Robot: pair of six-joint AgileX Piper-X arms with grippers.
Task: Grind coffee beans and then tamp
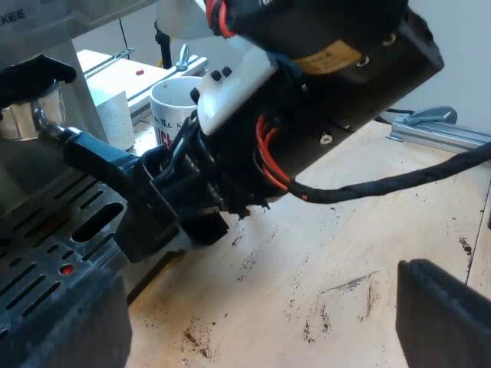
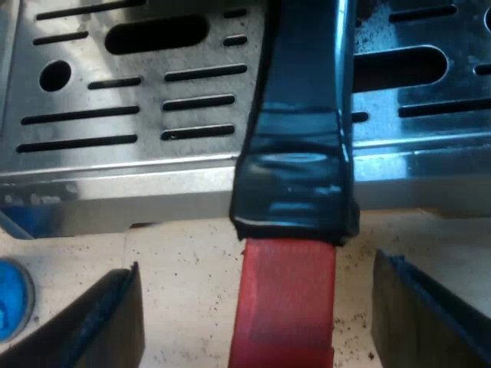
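Plainly, "KEE" shows on the espresso machine [image 1: 46,222], with the metal holder [image 1: 84,153] set into its front. Print on the mug [image 1: 170,107] is partly hidden. Above the table [image 1: 330,253] the left claw [image 1: 253,307] gapes wide; the right claw [image 2: 257,307] stands open astride the holder's red end [image 2: 284,299].

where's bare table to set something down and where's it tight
Bare, grounds-speckled table runs from the drip tray out to the metal rail. Crowded in front of the espresso machine: right gripper open around the handle, mug and blue tamper close by.
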